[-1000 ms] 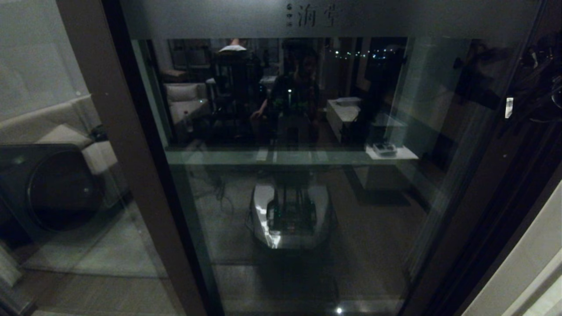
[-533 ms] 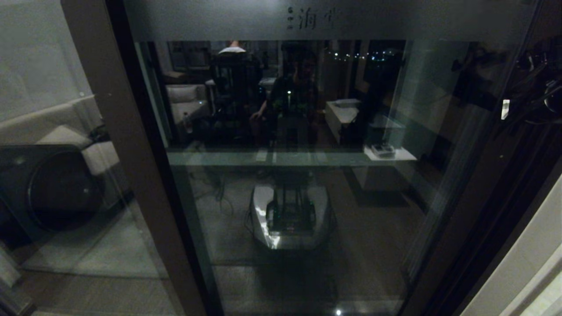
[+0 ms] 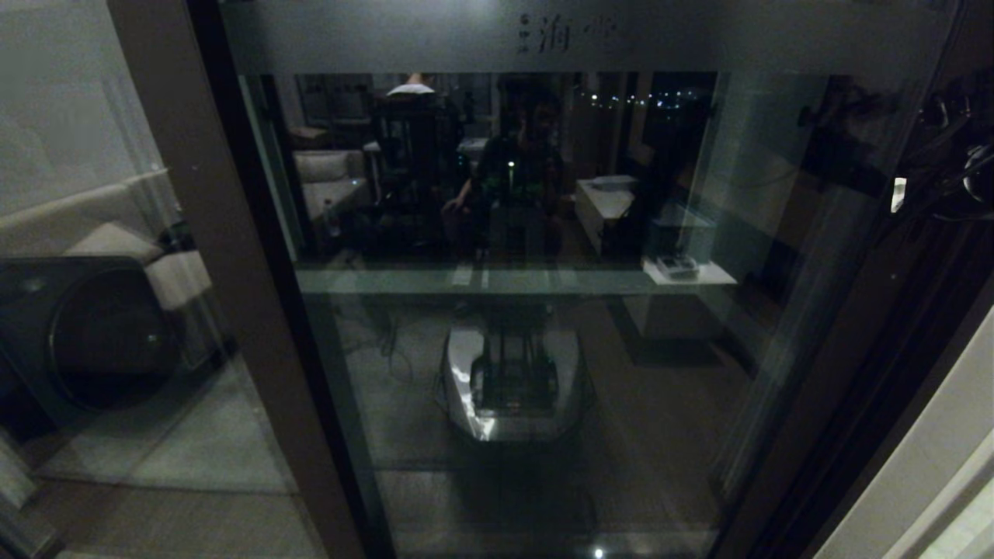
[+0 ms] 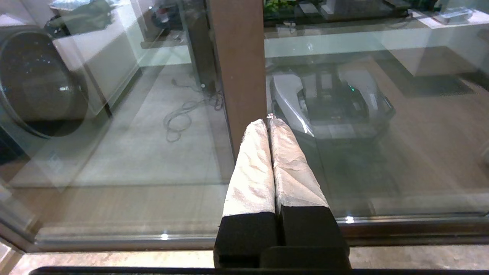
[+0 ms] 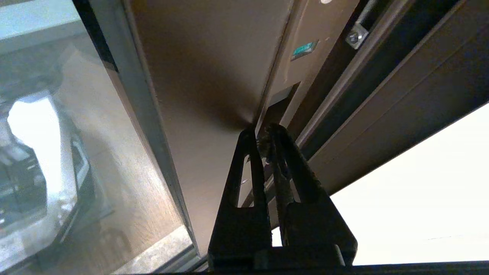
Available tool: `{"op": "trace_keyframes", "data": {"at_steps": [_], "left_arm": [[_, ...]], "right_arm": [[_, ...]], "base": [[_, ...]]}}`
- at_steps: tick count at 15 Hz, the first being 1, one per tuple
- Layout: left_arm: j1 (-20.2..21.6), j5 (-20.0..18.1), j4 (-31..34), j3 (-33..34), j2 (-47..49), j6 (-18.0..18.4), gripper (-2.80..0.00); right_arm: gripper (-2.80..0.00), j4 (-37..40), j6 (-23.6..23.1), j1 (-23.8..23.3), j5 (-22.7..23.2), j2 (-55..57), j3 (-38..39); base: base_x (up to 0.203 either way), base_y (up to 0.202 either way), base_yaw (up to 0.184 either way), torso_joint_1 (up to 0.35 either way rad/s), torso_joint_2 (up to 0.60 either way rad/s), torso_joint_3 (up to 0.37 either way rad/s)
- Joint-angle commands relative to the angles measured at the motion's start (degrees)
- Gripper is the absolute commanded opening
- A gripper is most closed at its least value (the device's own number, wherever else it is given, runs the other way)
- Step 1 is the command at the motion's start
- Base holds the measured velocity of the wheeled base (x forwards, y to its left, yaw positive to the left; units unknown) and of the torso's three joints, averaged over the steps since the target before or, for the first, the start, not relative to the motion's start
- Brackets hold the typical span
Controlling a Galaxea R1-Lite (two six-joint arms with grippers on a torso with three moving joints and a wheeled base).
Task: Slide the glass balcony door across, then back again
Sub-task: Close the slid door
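Observation:
The glass balcony door (image 3: 543,349) fills the head view, its pane reflecting the room and my own base. Its dark brown right stile (image 3: 842,310) runs down at the right. My right arm (image 3: 951,167) reaches that stile at the upper right. In the right wrist view my right gripper (image 5: 263,131) is shut, its black fingertips pressed at the stile's edge (image 5: 214,76) by a narrow recess (image 5: 282,101); a silver screw (image 5: 354,37) sits beyond. My left gripper (image 4: 267,121) is shut, with white-wrapped fingers (image 4: 252,168) pointing at a plain brown stile (image 4: 237,57), holding nothing.
A plain brown stile (image 3: 225,272) stands at the left, with a glass panel and a round dark appliance (image 3: 85,334) behind it. A pale wall (image 3: 916,481) borders the frame at the right. The door's bottom track (image 4: 382,229) lies low before me.
The lettering on the door's frosted top band has shifted slightly to the right. My right arm stays at the right stile.

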Motion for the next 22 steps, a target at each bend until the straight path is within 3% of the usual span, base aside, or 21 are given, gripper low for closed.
{"op": "trace_keyframes", "data": {"at_steps": [1, 22], "left_arm": [[0.0, 0.0, 0.0, 0.1, 0.0, 0.0, -2.8], [0.0, 0.0, 0.0, 0.0, 0.0, 0.0, -2.8]], "right_arm": [[-2.8, 0.3, 0.0, -0.1, 0.0, 0.3, 0.0], [-2.8, 0.3, -0.1, -2.9, -0.1, 2.3, -2.4]], "base": [[0.0, 0.0, 0.0, 0.0, 0.0, 0.0], [0.0, 0.0, 0.0, 0.0, 0.0, 0.0]]}}
